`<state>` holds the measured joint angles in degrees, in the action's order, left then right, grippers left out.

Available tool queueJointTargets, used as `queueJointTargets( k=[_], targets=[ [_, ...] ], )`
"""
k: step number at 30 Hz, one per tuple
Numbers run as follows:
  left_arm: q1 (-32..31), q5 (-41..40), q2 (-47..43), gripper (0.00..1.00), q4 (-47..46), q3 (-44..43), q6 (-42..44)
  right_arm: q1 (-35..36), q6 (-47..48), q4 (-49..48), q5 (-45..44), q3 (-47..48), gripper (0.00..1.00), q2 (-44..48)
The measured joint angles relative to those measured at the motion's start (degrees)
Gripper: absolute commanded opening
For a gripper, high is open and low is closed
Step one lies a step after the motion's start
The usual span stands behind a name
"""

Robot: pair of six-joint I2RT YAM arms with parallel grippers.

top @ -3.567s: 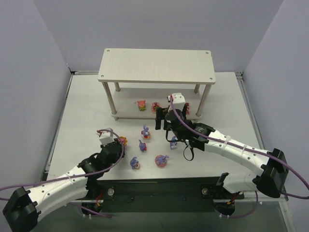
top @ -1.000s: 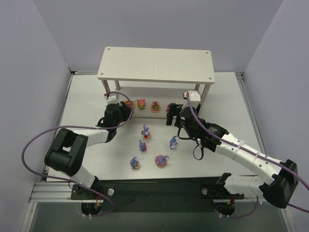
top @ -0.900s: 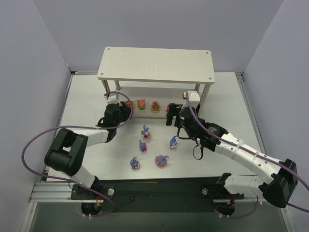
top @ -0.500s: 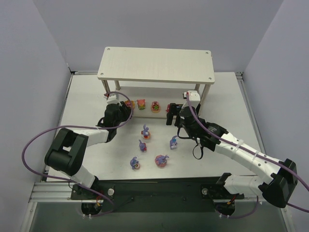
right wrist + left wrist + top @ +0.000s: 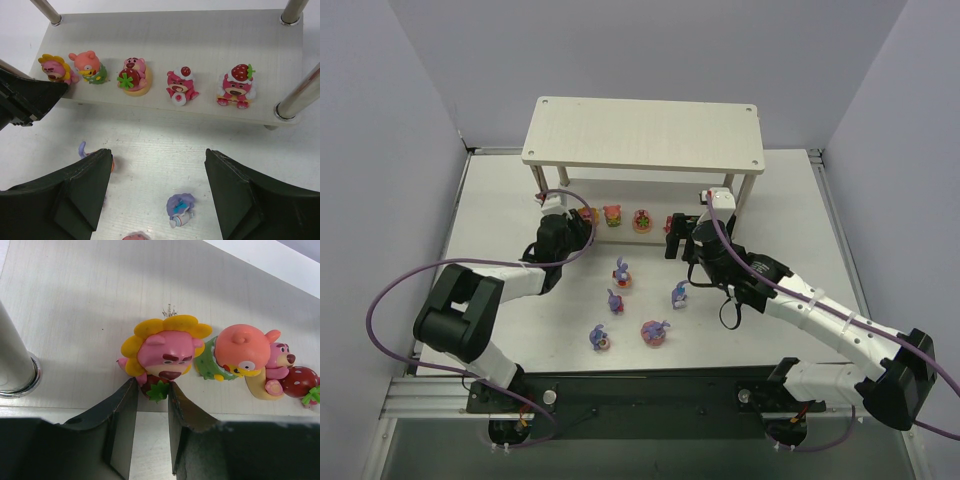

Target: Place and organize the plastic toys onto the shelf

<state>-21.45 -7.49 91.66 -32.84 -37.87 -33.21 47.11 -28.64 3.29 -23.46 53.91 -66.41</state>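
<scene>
The pale two-tier shelf [image 5: 645, 135] stands at the back. Five round toys line its lower tier [image 5: 200, 45]: a yellow-petalled pink toy [image 5: 54, 67], an orange-capped one [image 5: 89, 65] and three red-pink ones [image 5: 180, 82]. My left gripper [image 5: 152, 385] is shut on the base of the yellow-petalled toy [image 5: 162, 352], which stands on the tier [image 5: 75, 315] at its left end. My right gripper [image 5: 157, 152] is wide open and empty, just in front of the shelf [image 5: 678, 235]. Several purple bunnies [image 5: 621, 272] stand on the table.
Shelf legs [image 5: 292, 100] flank the lower tier; one leg [image 5: 12, 365] stands close left of my left fingers. A bunny [image 5: 179, 207] lies below my right gripper. Grey walls enclose the white table [image 5: 500, 200].
Since 3.6 s ago my left gripper has carried the yellow-petalled toy from the table to the shelf's left end. My right gripper has shifted right. Nothing has moved in the last second.
</scene>
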Motion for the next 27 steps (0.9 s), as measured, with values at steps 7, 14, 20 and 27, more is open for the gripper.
queueJointTargets(
  k=[7, 14, 20, 27],
  targets=[
    [0.0, -0.2, 0.3, 0.49, -0.4, -0.2, 0.0, -0.3, -0.1, 0.0, 0.0, -0.1, 0.76, 0.0],
    [0.0, -0.4, 0.3, 0.52, -0.8, -0.2, 0.1, -0.7, -0.1, 0.0, 0.4, -0.1, 0.76, 0.0],
    [-0.1, -0.7, 0.3, 0.52, -0.8, -0.2, 0.1, -0.7, -0.1, 0.0, 0.4, -0.2, 0.76, 0.0],
    [-0.2, -0.9, 0.0, 0.53, -0.8, -0.1, 0.1, -0.7, -0.1, 0.0, 0.4, -0.2, 0.76, 0.0]
  ],
)
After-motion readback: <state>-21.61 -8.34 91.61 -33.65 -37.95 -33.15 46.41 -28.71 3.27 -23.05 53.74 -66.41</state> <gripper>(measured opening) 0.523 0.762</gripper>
